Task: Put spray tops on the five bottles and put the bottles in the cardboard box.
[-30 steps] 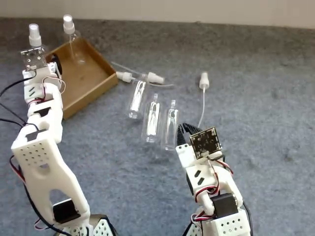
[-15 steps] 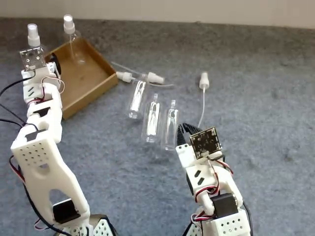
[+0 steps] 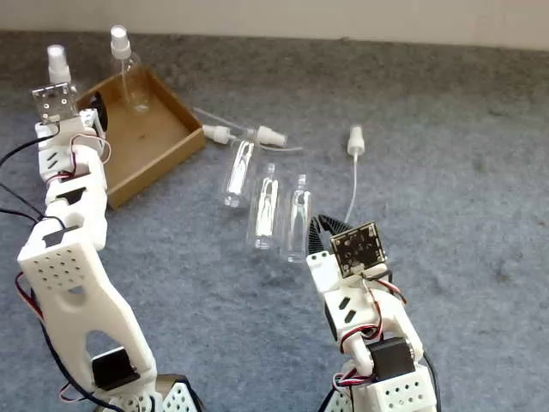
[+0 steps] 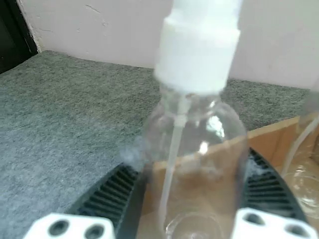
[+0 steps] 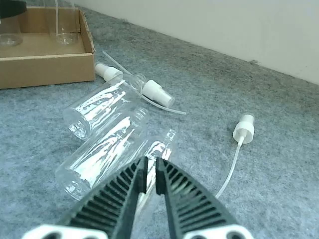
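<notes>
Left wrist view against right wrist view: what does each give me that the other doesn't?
Left wrist: the spray top seated on the capped bottle, standing between the opening left fingers. Right wrist: three open bottles lying on the carpet, three loose spray tops, the right gripper shut on nothing. Both: the cardboard box.

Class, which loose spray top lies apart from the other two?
The spray top right of the bottles, long tube trailing; the other tops lie together near the box.
</notes>
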Robot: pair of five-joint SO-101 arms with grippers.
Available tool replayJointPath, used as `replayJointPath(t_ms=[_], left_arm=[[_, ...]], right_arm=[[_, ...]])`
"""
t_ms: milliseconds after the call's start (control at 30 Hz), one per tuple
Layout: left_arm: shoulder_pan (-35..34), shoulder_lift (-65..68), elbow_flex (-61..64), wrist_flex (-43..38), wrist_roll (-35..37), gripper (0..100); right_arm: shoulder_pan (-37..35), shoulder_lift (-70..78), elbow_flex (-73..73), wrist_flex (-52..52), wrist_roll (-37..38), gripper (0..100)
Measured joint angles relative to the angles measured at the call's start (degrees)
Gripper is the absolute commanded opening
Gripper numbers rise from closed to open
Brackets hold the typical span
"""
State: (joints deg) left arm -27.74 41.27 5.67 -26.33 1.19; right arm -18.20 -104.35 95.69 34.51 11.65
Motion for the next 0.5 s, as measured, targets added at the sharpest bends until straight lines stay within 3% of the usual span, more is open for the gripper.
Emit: replayJointPath(t_ms=[333, 500], left_arm=[[0.0, 0.0, 0.0, 0.0, 0.0, 25], [-0.7, 0.0, 0.0, 0.0, 0.0, 35]], right_arm=[[0.0, 0.0, 0.0, 0.0, 0.0, 2.3], [0.0, 0.0, 0.0, 0.0, 0.0, 2.3]])
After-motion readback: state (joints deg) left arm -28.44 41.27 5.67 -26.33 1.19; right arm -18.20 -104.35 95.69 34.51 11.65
